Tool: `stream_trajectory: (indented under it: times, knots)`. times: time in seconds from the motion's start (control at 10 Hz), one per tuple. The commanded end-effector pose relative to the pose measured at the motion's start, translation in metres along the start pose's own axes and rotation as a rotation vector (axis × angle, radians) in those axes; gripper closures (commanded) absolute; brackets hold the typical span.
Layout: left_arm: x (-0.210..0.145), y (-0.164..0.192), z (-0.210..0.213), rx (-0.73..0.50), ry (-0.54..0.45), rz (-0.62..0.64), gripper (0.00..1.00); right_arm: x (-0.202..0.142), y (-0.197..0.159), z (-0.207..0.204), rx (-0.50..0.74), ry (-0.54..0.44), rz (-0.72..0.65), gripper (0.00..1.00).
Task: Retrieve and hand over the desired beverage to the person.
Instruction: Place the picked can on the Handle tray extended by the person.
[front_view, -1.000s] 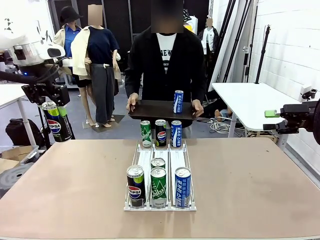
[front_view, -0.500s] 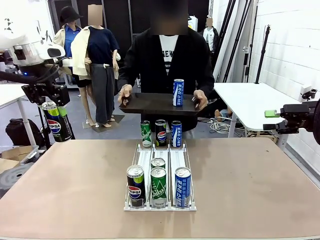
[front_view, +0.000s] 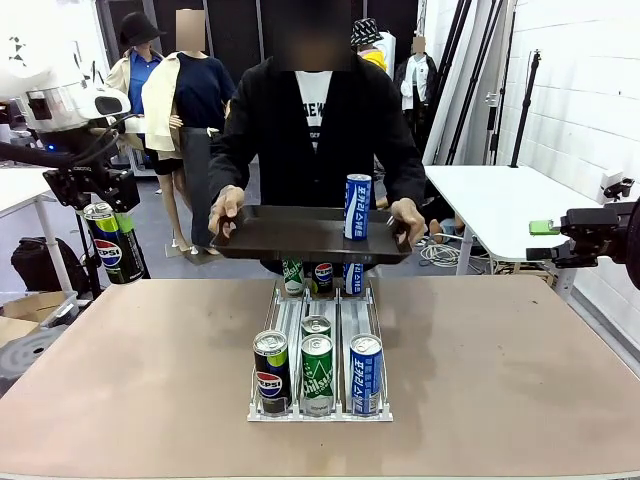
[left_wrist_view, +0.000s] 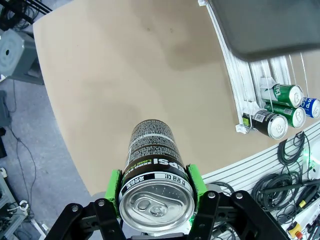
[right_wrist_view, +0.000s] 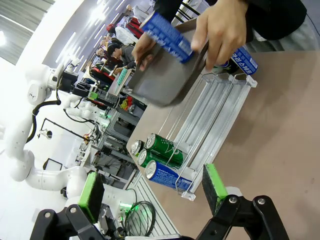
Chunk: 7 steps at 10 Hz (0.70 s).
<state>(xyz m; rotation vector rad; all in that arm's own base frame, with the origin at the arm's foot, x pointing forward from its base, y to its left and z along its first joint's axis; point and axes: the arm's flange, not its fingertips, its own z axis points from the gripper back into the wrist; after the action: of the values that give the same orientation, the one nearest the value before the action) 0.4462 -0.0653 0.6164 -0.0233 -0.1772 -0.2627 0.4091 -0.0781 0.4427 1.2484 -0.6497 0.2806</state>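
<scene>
The person (front_view: 315, 120) in a black jacket stands at the far side and holds a dark tray (front_view: 290, 235) in both hands. A blue can (front_view: 357, 207) stands upright on it. Off the table's left edge, my left gripper (front_view: 112, 228) is shut on a black Pepsi can (front_view: 107, 250). The left wrist view shows that Pepsi can (left_wrist_view: 152, 165) clamped between the green pads (left_wrist_view: 116, 186). My right gripper (front_view: 540, 241) hangs open off the table's right side. In the right wrist view the right gripper (right_wrist_view: 152, 192) stands wide open with nothing in it, far from the tray (right_wrist_view: 165, 82).
A white can rack (front_view: 320, 325) lies mid-table. A Pepsi can (front_view: 271, 370), a green can (front_view: 317, 375) and a blue can (front_view: 366, 375) stand at its near end. The tray partly hides more cans (front_view: 323, 275) at its far end. A white side table (front_view: 500, 200) stands at the right.
The person has stepped closer and brought the tray with the blue can forward and lower, over the rack's far end. Neither arm has moved.
</scene>
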Motion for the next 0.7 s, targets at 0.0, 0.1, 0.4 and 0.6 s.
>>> stream_trajectory:
  times: [0.0, 0.1, 0.4, 0.6]
  knots:
    - [-0.0009, 0.0017, 0.0046, 0.014, -0.003, -0.002, 1.0, -0.0004, 0.0014, -0.0006, 0.012, -0.007, 0.002, 0.0]
    - [-0.0009, 0.0017, 0.0046, 0.014, -0.003, -0.002, 1.0, -0.0004, 0.0014, -0.0006, 0.012, -0.007, 0.002, 0.0]
    - [-0.0009, 0.0017, 0.0046, 0.014, -0.003, -0.002, 1.0, -0.0004, 0.0014, -0.0006, 0.012, -0.007, 0.002, 0.0]
    - [-0.0009, 0.0017, 0.0046, 0.014, -0.003, -0.002, 1.0, -0.0004, 0.0014, -0.0006, 0.012, -0.007, 0.002, 0.0]
